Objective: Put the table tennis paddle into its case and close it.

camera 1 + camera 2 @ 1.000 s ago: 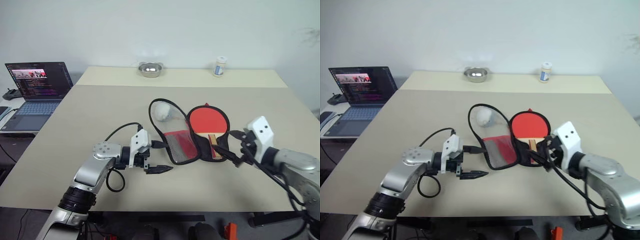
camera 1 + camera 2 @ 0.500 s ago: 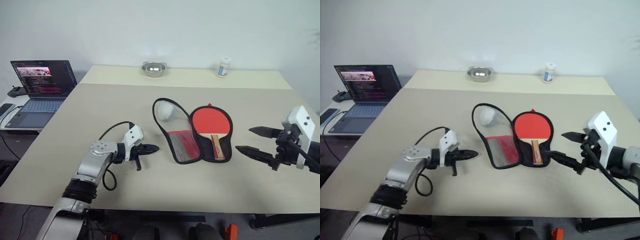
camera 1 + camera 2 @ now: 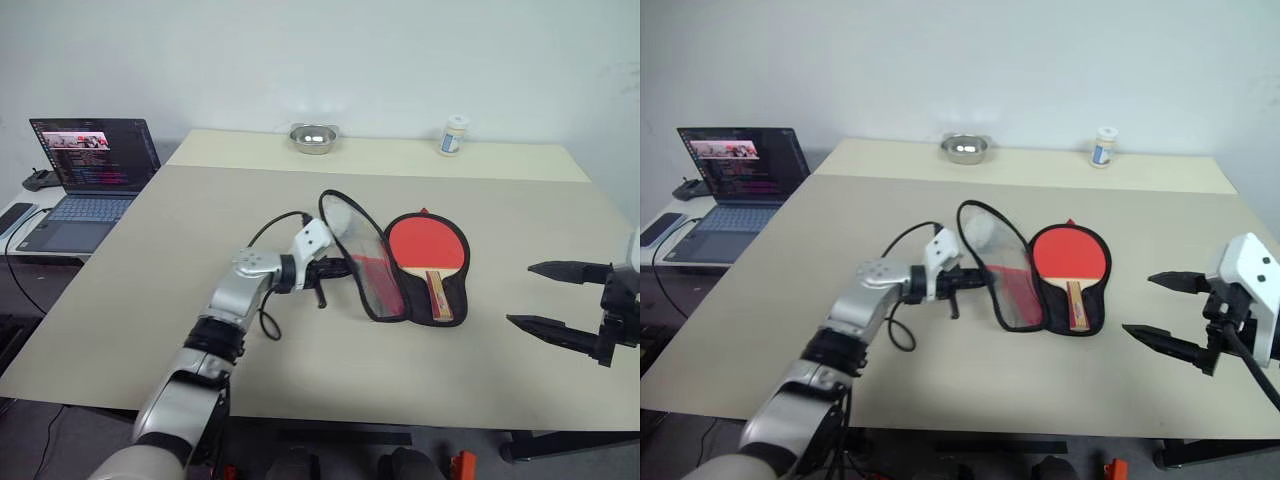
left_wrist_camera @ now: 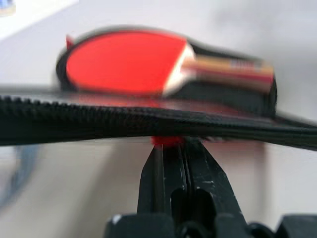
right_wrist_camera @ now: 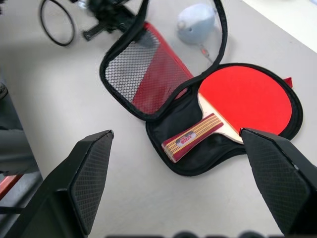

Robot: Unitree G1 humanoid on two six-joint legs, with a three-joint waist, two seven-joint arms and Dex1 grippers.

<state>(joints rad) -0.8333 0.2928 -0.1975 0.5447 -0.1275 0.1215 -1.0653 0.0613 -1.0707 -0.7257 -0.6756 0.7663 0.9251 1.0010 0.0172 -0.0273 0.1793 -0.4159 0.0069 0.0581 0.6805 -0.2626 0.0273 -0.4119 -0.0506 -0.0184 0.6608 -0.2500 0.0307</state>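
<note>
The table tennis paddle (image 3: 428, 245) lies red face up in the right half of the open case (image 5: 188, 158), its wooden handle (image 5: 190, 139) pointing toward the table's near edge. The case's red, mesh-covered flap (image 3: 365, 280) stands tilted up off the table. My left gripper (image 3: 336, 268) is shut on nothing; its fingers reach under the flap's black zip edge (image 4: 99, 126) and push it up, with a bit of red at the tips. My right gripper (image 3: 520, 295) hangs open to the right of the case, apart from it and holding nothing.
A white ball (image 5: 198, 25) shows inside the flap's upper loop. A metal bowl (image 3: 313, 137) and a small white bottle (image 3: 453, 135) stand at the table's far edge. An open laptop (image 3: 85, 165) sits on a side surface to the left.
My left gripper shut, moved right to the case and pushed up the flap's edge; the flap has risen from flat. My right gripper pulled away from the paddle handle to the right.
</note>
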